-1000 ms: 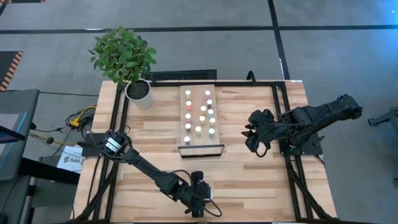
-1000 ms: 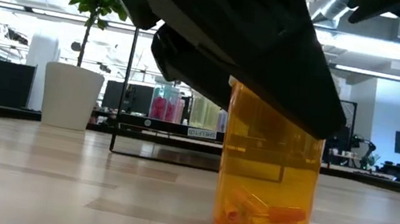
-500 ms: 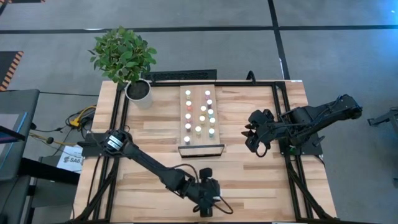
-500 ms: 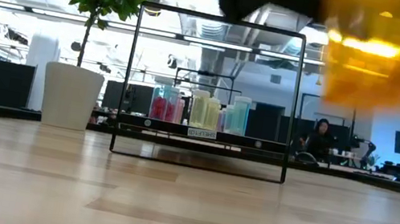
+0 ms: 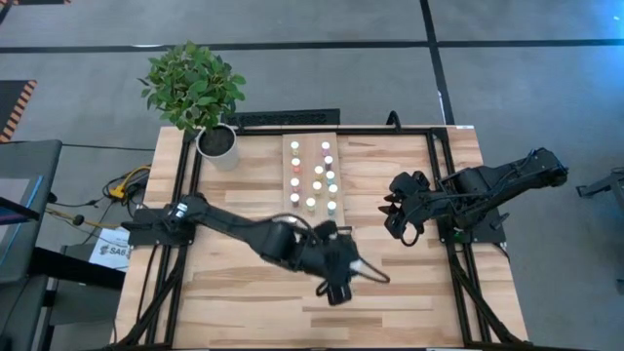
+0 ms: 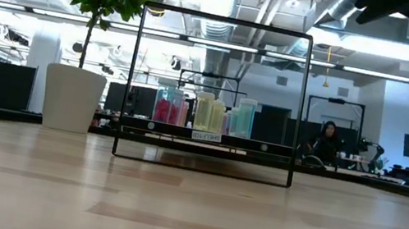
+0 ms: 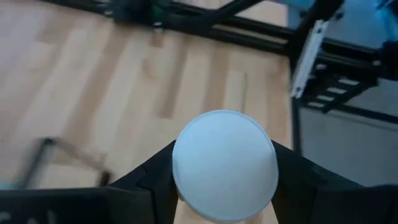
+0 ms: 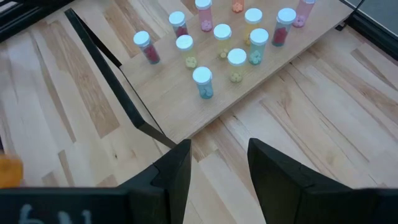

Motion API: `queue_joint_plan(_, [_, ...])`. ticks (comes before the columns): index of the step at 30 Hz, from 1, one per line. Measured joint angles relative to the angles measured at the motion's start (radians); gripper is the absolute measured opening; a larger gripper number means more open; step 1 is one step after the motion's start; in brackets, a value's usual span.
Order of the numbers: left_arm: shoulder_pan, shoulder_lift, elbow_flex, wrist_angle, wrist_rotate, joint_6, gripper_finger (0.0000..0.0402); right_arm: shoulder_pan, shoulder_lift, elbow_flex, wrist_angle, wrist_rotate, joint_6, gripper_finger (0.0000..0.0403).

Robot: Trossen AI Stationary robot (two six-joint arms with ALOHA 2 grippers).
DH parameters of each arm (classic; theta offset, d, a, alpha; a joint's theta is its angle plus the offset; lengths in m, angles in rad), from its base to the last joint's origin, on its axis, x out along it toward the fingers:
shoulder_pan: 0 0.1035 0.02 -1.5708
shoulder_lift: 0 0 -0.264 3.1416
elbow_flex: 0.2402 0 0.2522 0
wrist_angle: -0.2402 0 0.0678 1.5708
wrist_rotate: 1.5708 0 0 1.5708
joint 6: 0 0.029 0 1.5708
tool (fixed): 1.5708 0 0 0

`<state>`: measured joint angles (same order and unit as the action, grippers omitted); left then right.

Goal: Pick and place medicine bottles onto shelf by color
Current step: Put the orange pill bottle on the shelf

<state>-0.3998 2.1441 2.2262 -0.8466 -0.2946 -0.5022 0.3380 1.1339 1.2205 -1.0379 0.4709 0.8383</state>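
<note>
Carry step: the left tool [image 5: 338, 283], low centre of the high view, pinches a white-capped bottle [image 7: 224, 165] above the surface [image 5: 409, 302]. Next move probably calls for setting it among matching colours on the shelf [image 5: 304, 225] just above. The right tool [image 8: 219, 158] waits spread.
</note>
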Motion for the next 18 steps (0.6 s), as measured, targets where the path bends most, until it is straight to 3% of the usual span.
queue_joint_plan(4, [0.042, -0.002, 0.133, -0.173, -0.006, 0.000, 0.0172, 0.000, 0.000, 0.000, 0.000, 0.000, 0.000, 0.0179])
queue_joint_plan(11, [0.166, -0.120, 0.099, -0.299, -0.072, 0.015, 0.0175, 0.000, 0.000, 0.000, 0.009, 0.001, 0.000, 0.0179])
queue_joint_plan(18, [0.384, -0.146, 0.097, -0.438, -0.102, 0.216, 0.0175, -0.026, 0.000, 0.000, 0.044, 0.022, -0.084, 0.0179])
